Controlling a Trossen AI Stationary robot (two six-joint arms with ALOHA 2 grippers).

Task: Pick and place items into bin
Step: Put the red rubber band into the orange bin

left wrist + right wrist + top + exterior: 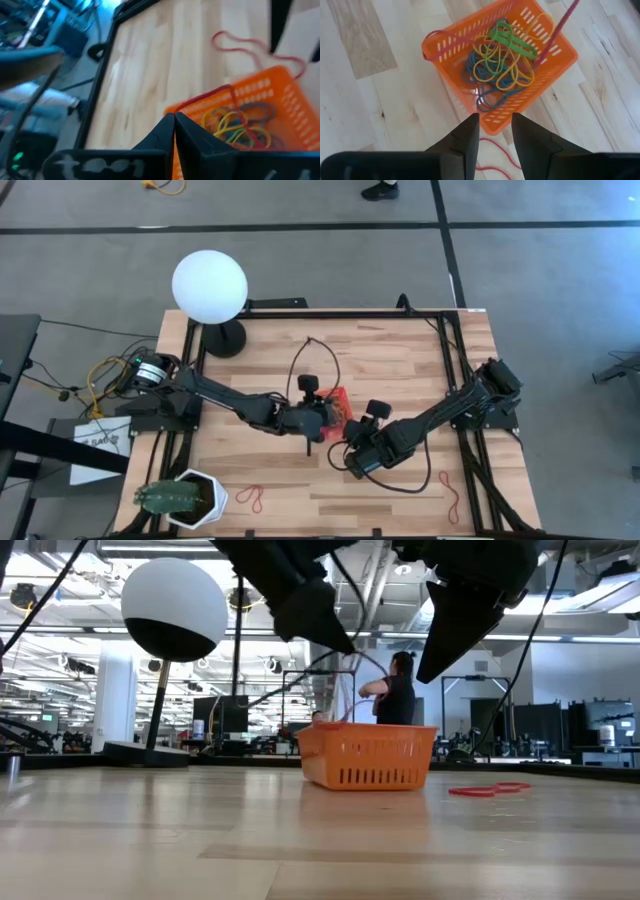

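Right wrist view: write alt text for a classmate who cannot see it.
An orange mesh basket on a pale wooden table holds a tangle of yellow, green and blue rubber bands, with a red band draped over its rim. The open right gripper hovers just above its near edge.

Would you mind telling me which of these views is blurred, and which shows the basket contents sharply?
Left wrist view: smeared, the basket and its rubber bands soft. Right wrist view: crisp, each band in the basket distinct. Low view: arms are dark silhouettes against bright ceiling lights. High view: evenly lit.
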